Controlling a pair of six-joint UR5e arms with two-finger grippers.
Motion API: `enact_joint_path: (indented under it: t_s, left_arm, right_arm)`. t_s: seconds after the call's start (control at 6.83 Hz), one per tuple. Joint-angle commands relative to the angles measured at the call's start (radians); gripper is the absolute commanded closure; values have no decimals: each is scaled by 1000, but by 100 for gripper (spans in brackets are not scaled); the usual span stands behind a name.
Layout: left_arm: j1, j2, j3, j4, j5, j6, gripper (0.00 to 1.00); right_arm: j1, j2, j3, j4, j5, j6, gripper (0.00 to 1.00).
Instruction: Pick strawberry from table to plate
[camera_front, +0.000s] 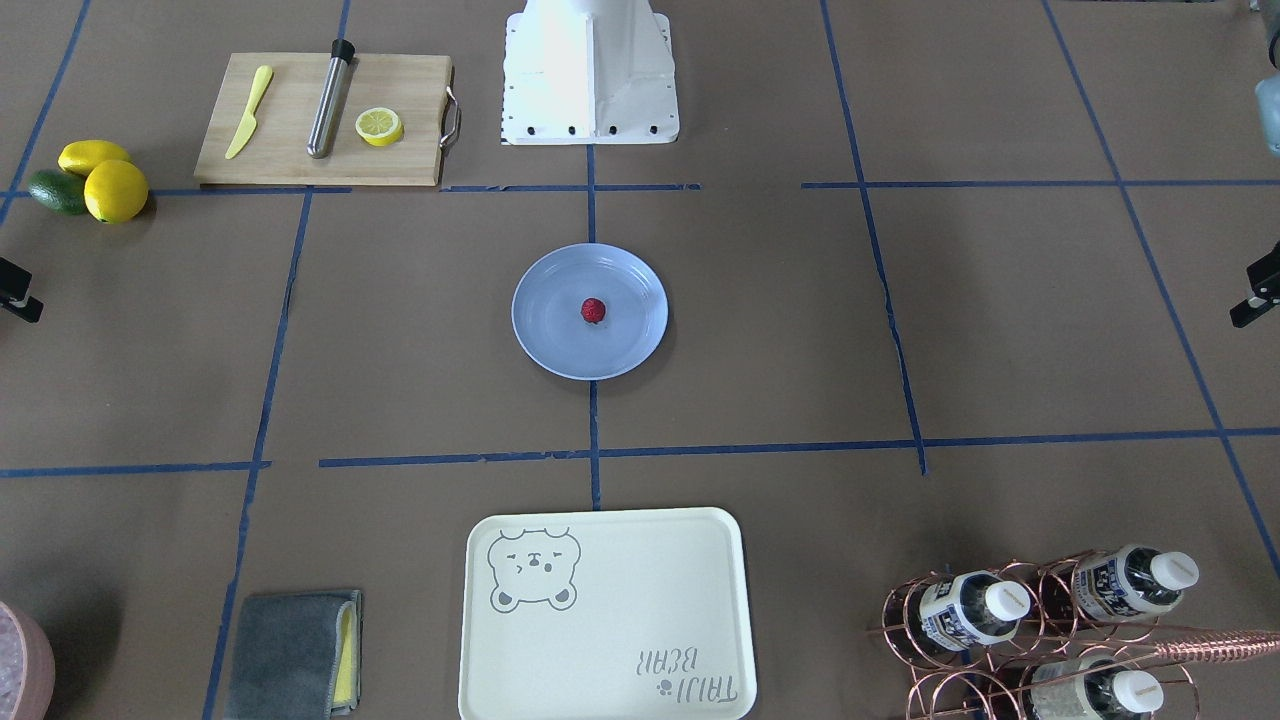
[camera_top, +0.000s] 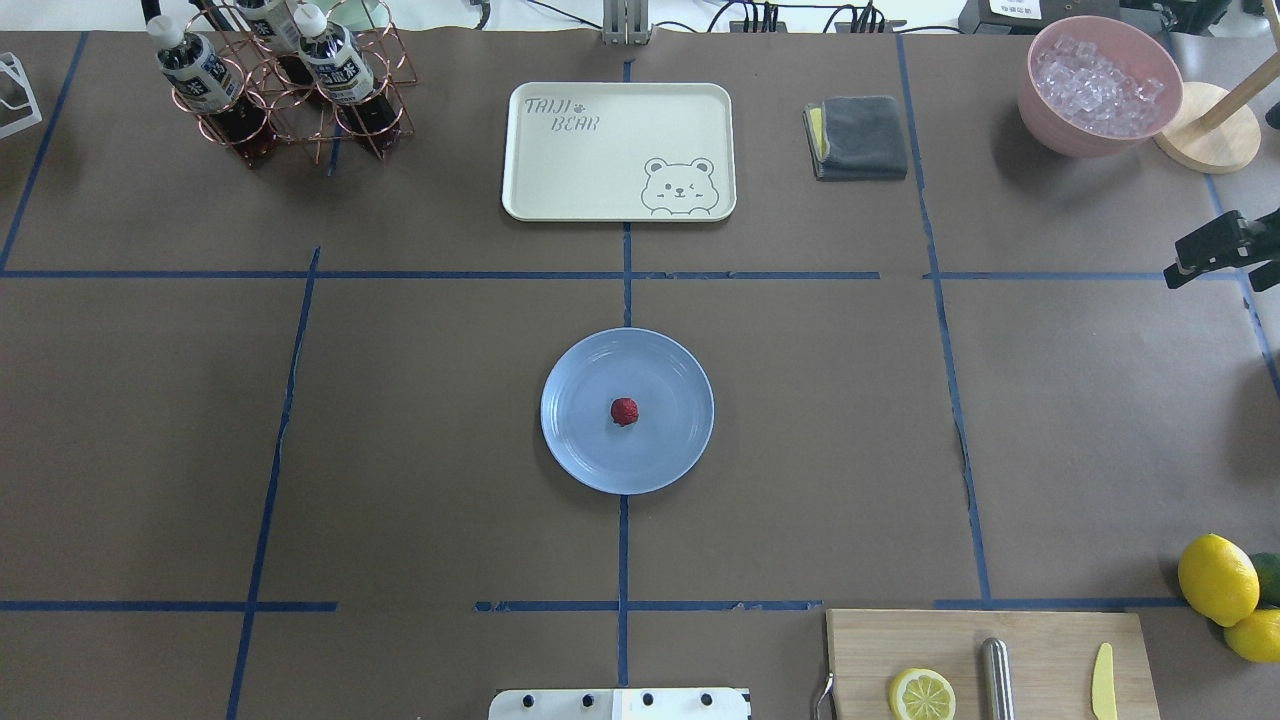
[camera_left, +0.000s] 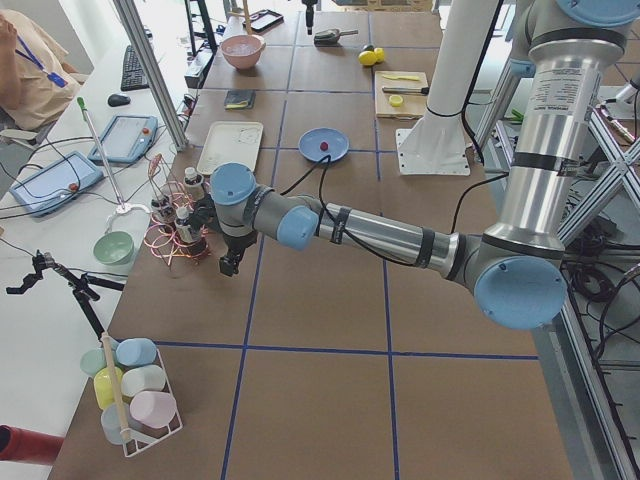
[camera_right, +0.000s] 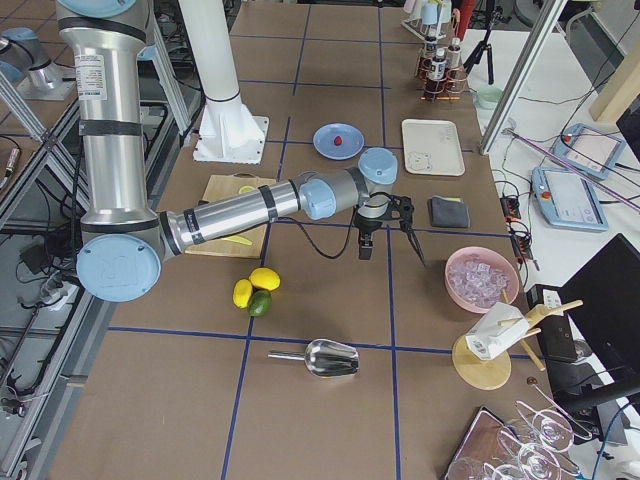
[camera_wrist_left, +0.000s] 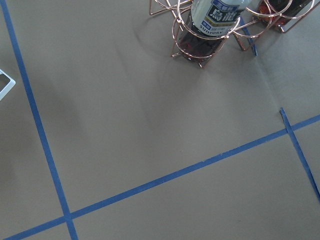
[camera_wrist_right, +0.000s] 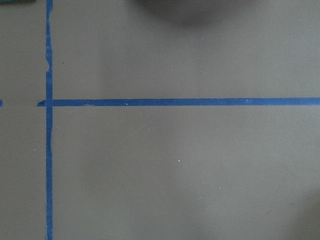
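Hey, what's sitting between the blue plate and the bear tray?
Nothing: between the plate and tray is only bare table crossed by blue tape, per the overhead view.

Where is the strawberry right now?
In the overhead view the strawberry lies near the middle of the pale blue plate at the centre of the table, between the bear-print tray and the robot's base.

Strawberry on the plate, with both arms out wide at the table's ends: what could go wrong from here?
1. The small dark red strawberry lies loose near the middle of the glossy pale blue round plate. Being roundish, it might roll if the brown-paper table is jolted, though the rim would likely stop it.
2. The left gripper points down near the copper wire bottle rack; a careless sweep might snag it.
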Motion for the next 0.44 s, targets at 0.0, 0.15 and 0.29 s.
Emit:
enact_joint_path:
  t_s: [0.0,0.15,0.29]
  left_arm:
    - [-3,19,-3,-1,-6,8,0]
    - [-1,39,-10,-1,-5,8,0]
    - [-3,47,-20,-1,-3,8,0]
  right_arm:
    - [0,0,-8,1,0,0,0]
    - [-1,0,-10,1,0,-1,0]
    - [0,0,-10,1,0,0,0]
